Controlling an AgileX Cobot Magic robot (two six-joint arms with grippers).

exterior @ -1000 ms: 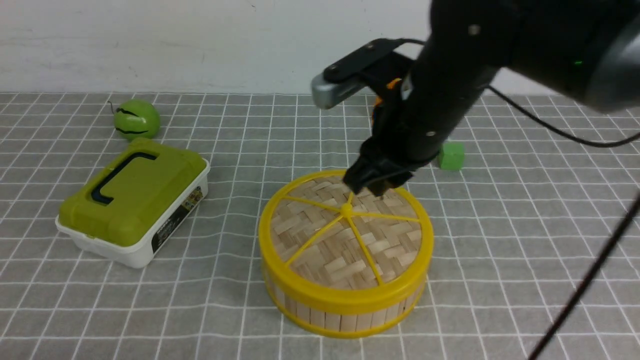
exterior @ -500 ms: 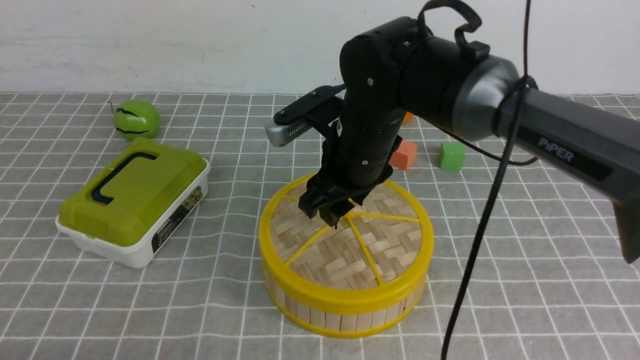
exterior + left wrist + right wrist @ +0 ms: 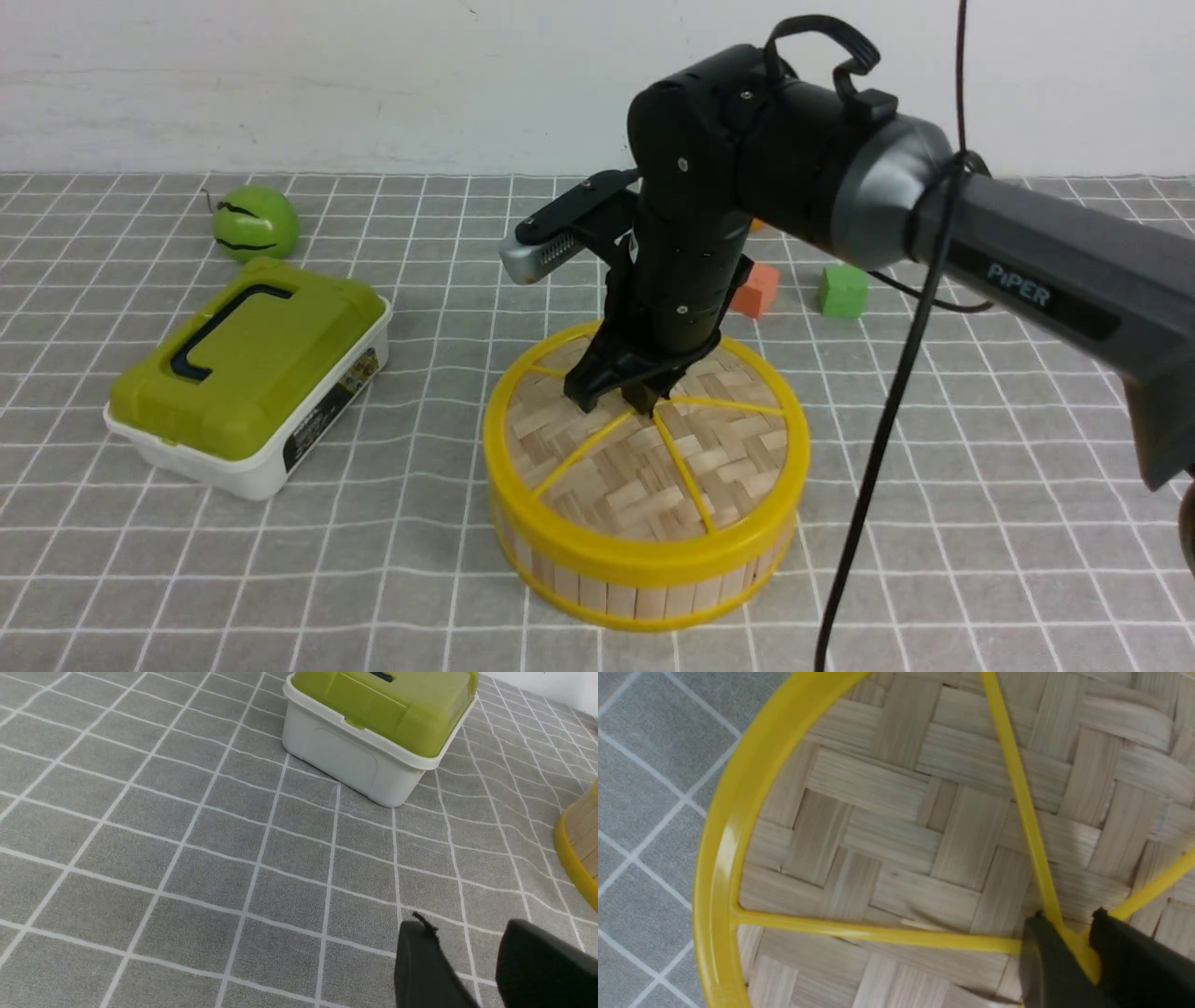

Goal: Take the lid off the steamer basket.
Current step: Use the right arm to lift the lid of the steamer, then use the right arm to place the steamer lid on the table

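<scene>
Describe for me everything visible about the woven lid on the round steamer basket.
The lid is a flat round disc of pale woven bamboo strips with a glossy yellow plastic rim. Thin yellow spokes run from the rim to a central knob. It lies level and closed on the steamer basket. The right gripper stands over its middle, one finger on each side of the knob; whether it squeezes is unclear.

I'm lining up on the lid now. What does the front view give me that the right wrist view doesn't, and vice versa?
Front only: the slatted wall of the steamer basket, the green-lidded box, the green ball, the orange block, the green block. Right wrist only: the central knob between the right fingers, hidden in the front view. Both: the lid, its yellow rim and spokes, the grey checked cloth.
</scene>
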